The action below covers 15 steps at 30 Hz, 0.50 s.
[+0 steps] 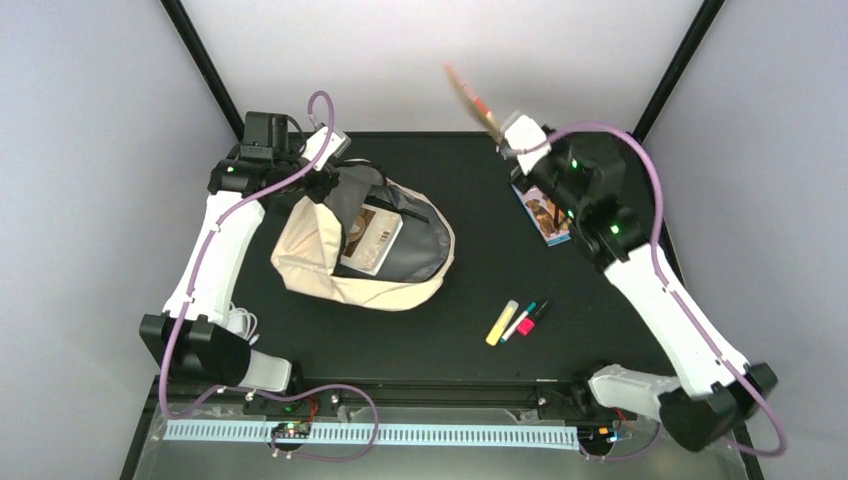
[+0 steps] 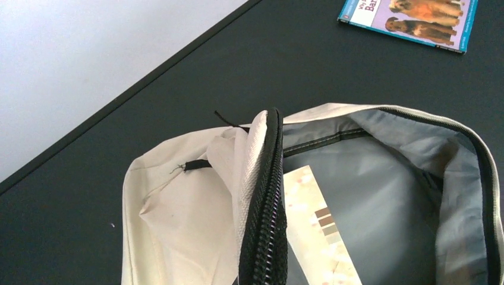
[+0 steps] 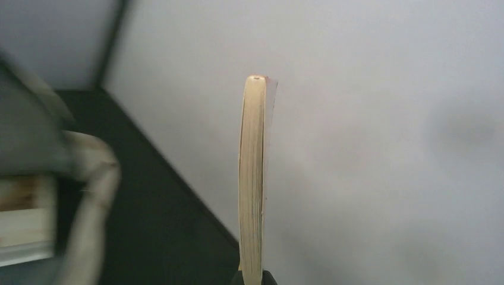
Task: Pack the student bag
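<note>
Top external: where does your student bag (image 1: 310, 255) sit?
– Left-centre on the table (image 1: 480, 250), mouth open, a pale book (image 1: 372, 240) inside. Your left gripper (image 1: 325, 183) pinches its raised zipper rim.
– And your right gripper (image 1: 497, 128)?
– Raised at the far right, clamped on a thin book (image 1: 468, 92), edge-on in its wrist view.

Here's the student bag (image 1: 300, 258): cream cloth, matt and coarsely woven. Its lining (image 2: 380, 196) is a smoother grey fabric with a faint sheen. The zipper (image 2: 267, 214) runs black and ribbed, rough to look at. Under it all, the table (image 1: 470, 300) is flat matt black. The dog book (image 2: 410, 15) has a glossy printed cover. The raised book (image 3: 252, 178) shows yellowish paper page edges. The markers (image 1: 520, 322) look like smooth plastic, and the arm shells (image 1: 215, 250) are white, shiny plastic.
</note>
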Motion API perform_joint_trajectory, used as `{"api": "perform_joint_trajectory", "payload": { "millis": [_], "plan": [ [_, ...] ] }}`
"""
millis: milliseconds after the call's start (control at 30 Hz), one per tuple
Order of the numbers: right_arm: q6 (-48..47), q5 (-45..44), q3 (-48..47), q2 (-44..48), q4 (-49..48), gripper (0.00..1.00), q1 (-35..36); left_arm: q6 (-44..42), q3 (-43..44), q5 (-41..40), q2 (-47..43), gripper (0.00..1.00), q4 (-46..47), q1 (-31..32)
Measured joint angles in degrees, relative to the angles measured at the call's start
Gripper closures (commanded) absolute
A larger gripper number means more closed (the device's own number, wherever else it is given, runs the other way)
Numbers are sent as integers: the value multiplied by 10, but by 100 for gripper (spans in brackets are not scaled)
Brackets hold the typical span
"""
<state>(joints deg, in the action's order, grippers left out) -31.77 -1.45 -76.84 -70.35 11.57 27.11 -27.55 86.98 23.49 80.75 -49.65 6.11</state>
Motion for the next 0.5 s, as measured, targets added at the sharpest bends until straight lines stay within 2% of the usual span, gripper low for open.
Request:
{"api": "perform_joint_trajectory", "payload": {
  "millis": [133, 200, 367, 500],
  "plan": [
    [19, 170, 78, 78, 2, 99, 35, 2, 9, 9, 0, 98, -1, 2],
    [12, 213, 103, 87, 10, 99, 75, 1, 15, 16, 0, 98, -5, 7],
    [-67, 219, 131, 52, 55, 99, 217, -9, 28, 32, -2, 98, -26, 20],
    [-143, 181, 173, 42, 56, 99, 255, -38, 30, 57, -9, 99, -53, 26]
  ]
}}
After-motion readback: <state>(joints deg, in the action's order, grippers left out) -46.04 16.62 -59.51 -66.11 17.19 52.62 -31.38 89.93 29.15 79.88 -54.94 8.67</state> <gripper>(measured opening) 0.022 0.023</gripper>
